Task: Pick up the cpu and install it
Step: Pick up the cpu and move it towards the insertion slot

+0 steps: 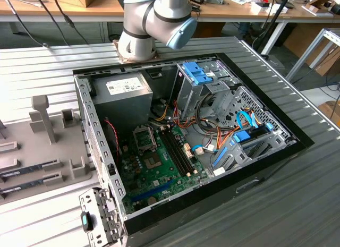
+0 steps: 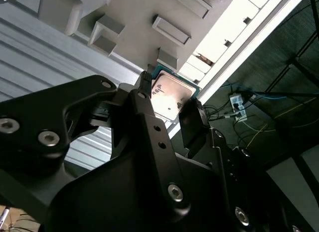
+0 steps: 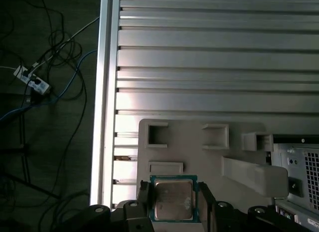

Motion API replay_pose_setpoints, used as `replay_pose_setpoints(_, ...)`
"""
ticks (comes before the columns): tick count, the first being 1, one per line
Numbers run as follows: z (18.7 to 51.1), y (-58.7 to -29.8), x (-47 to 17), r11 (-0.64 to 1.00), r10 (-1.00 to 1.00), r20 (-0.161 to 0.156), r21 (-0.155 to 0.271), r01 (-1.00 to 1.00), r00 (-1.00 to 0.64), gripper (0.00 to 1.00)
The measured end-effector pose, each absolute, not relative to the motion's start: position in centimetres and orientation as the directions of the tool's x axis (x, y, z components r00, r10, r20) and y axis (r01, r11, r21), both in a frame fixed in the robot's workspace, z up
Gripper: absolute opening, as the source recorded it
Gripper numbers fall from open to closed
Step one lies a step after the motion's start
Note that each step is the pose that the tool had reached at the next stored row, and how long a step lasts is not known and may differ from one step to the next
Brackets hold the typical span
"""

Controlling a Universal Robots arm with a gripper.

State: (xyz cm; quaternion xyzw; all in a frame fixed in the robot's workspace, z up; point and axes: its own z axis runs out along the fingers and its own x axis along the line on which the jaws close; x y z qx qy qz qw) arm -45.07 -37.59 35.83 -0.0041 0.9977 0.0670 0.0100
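Observation:
The cpu is a small square chip with a silvery top and a green rim. In both wrist views it lies between my gripper's two black fingers, over the pale grey holder tray. The fingers press against two opposite edges of the cpu, so the gripper is shut on it. The chip hangs well above the tray. In the exterior view the green motherboard lies inside the open computer case, with its dark square socket near the power supply.
The grey power-supply box and blue drive brackets crowd the case's far side. Thin memory sticks lie in tray slots at the exterior view's left. The tray carries raised blocks. The ribbed table's edge drops to cables on the floor.

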Motion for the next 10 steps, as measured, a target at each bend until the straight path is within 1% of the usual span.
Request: replay_pose_setpoints(10, 37.2, -37.6, -45.1, 0.988, -0.006, -0.021, 0.155, -0.009, -1.0, 0.47)
